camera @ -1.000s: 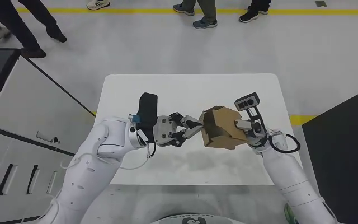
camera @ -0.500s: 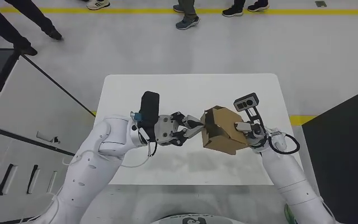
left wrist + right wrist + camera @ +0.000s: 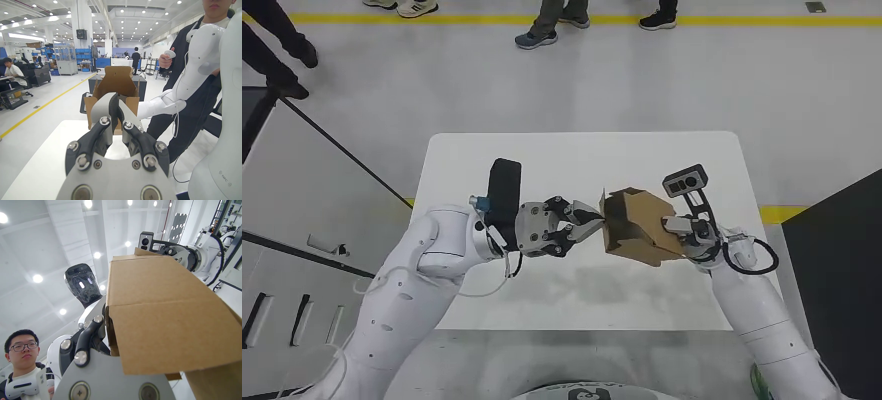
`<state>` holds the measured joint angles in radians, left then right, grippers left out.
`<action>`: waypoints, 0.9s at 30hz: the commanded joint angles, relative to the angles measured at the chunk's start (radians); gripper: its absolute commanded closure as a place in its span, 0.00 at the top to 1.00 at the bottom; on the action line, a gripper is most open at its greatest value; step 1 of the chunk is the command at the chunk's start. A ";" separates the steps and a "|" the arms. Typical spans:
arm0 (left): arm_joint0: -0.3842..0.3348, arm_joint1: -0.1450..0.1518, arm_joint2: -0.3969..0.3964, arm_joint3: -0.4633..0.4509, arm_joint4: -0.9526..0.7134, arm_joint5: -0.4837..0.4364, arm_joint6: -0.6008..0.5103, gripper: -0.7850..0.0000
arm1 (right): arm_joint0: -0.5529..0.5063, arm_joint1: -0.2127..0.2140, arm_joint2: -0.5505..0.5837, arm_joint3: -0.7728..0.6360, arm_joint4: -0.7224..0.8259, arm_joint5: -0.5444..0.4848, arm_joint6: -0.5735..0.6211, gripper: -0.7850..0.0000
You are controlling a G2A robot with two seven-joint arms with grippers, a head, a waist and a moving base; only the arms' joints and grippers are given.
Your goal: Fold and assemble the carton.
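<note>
The white table (image 3: 472, 170) takes up the middle of the scene. The carton (image 3: 637, 226) is held up above its right half, clear of the surface, with one arm on each side of it.

The carton is already opened out into a box shape, with creased, squared walls. Its open end faces left. There a tall flap (image 3: 117, 81) stands straight up and the smaller side flaps splay outward, none of them folded in yet.

The right gripper (image 3: 680, 230) is clamped on the carton's right wall and carries it. The left gripper (image 3: 594, 220) sits just left of the open end, its fingers (image 3: 113, 106) pressed together with nothing visible between them. I cannot tell whether the tips touch the cardboard.

My judgement is that the forming is done. What remains is folding and tucking the end flaps.
</note>
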<state>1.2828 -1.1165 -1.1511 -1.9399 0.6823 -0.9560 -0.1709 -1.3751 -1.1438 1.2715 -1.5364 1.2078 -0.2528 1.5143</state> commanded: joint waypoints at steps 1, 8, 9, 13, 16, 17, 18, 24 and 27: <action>0.002 0.000 0.000 -0.003 0.001 0.002 0.001 0.00 | -0.003 0.000 0.006 0.001 -0.007 -0.003 -0.008 0.00; 0.006 0.005 -0.029 -0.018 0.016 0.015 -0.004 0.00 | -0.017 -0.002 0.026 0.004 -0.025 -0.014 -0.052 0.00; 0.007 0.007 -0.035 -0.021 0.016 0.014 -0.005 0.00 | -0.019 -0.002 0.028 0.004 -0.030 -0.014 -0.055 0.00; 0.003 0.011 -0.055 -0.038 0.014 0.018 -0.015 0.00 | -0.024 -0.002 0.038 0.007 -0.056 -0.015 -0.070 0.00; -0.003 0.012 -0.059 -0.049 0.011 0.020 -0.027 0.00 | -0.029 -0.001 0.047 0.010 -0.082 -0.019 -0.089 0.00; -0.006 0.013 -0.055 -0.054 0.010 0.015 -0.036 0.00 | -0.030 -0.001 0.050 0.009 -0.090 -0.022 -0.095 0.00; -0.007 0.014 -0.051 -0.059 0.008 0.015 -0.045 0.00 | -0.032 -0.001 0.052 0.007 -0.098 -0.023 -0.100 0.00; -0.015 0.017 -0.026 -0.081 0.021 0.041 -0.109 0.00 | -0.044 -0.002 0.061 -0.007 -0.111 -0.029 -0.107 0.00; -0.015 0.017 -0.025 -0.093 0.043 0.062 -0.117 0.00 | -0.050 -0.002 0.062 -0.016 -0.118 -0.030 -0.102 0.00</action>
<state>1.2667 -1.0991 -1.1758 -2.0301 0.7226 -0.9005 -0.2915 -1.4242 -1.1461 1.3333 -1.5501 1.0921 -0.2827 1.4109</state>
